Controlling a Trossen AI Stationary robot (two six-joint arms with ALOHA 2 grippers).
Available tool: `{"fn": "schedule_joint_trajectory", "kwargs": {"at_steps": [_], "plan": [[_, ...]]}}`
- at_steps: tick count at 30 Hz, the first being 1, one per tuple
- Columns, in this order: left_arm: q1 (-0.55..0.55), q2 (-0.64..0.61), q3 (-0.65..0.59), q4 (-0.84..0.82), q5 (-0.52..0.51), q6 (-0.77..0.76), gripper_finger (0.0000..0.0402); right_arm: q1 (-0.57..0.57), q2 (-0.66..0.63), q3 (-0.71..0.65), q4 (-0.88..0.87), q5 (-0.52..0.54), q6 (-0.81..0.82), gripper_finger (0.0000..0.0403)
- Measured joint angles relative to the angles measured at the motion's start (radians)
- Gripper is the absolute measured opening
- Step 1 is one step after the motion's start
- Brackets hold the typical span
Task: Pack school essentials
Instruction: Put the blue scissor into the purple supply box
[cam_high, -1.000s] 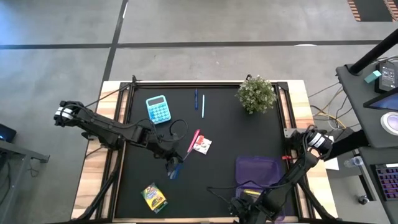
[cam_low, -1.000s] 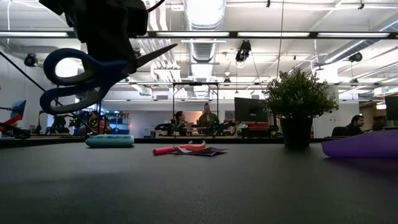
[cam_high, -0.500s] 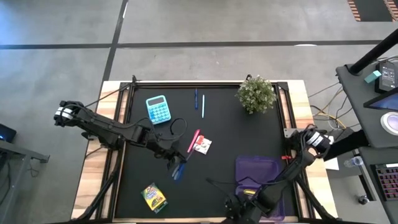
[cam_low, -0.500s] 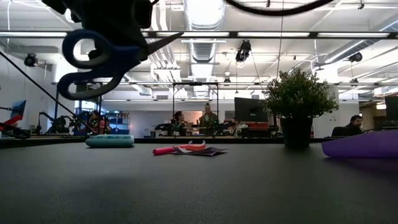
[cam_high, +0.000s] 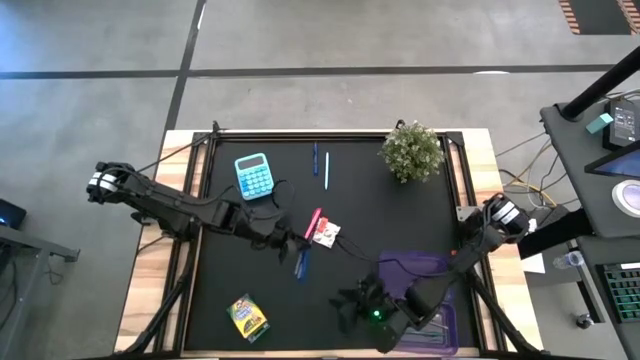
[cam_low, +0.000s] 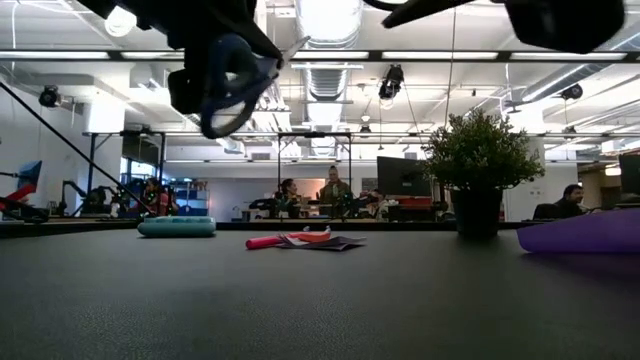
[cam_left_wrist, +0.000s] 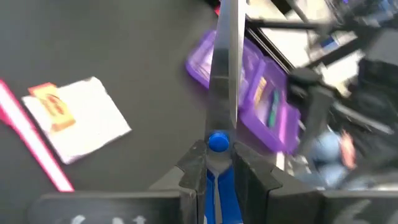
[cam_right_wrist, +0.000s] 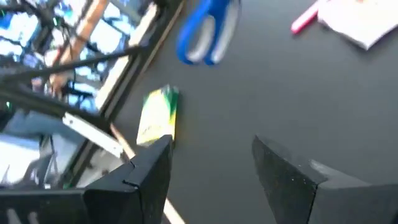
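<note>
Black counter (cam_high: 400, 215): my left pincer (cam_high: 288, 243) pinches blue-handled steel scissors (cam_high: 301, 263) aloft, blades aimed toward translucent purple plastic case (cam_high: 420, 275) (right pincer (cam_high: 352, 305) spread, nearer it).

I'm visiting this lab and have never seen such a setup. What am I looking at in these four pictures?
Two robot arms work at a black table. One camera looks straight down, one sits at table height, and one rides on each wrist. The left gripper is shut on blue-handled scissors and holds them in the air above the table. The right gripper is open and empty, near a purple case. On the table lie a crayon box, a white-and-red packet, a pink marker, two pens, a blue calculator and a potted plant.
</note>
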Motion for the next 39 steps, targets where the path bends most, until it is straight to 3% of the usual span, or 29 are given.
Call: {"fn": "schedule_joint_trajectory", "kwargs": {"at_steps": [8, 16, 21, 39], "plan": [[0.03, 0.0, -0.002, -0.004, -0.171, -0.08, 0.004, -0.105, 0.001, 0.057, 0.0, 0.075, -0.141, 0.021], [0.038, 0.0, -0.002, -0.003, -0.187, -0.082, 0.004, -0.219, 0.001, 0.134, -0.118, 0.078, -0.175, 0.021], [0.047, 0.0, 0.001, 0.0, -0.194, -0.083, 0.004, -0.275, 0.001, 0.147, -0.119, 0.009, -0.212, 0.021], [0.058, 0.0, 0.005, 0.086, -0.159, -0.082, 0.004, -0.332, 0.013, 0.144, -0.155, -0.01, -0.235, 0.0208]]}}
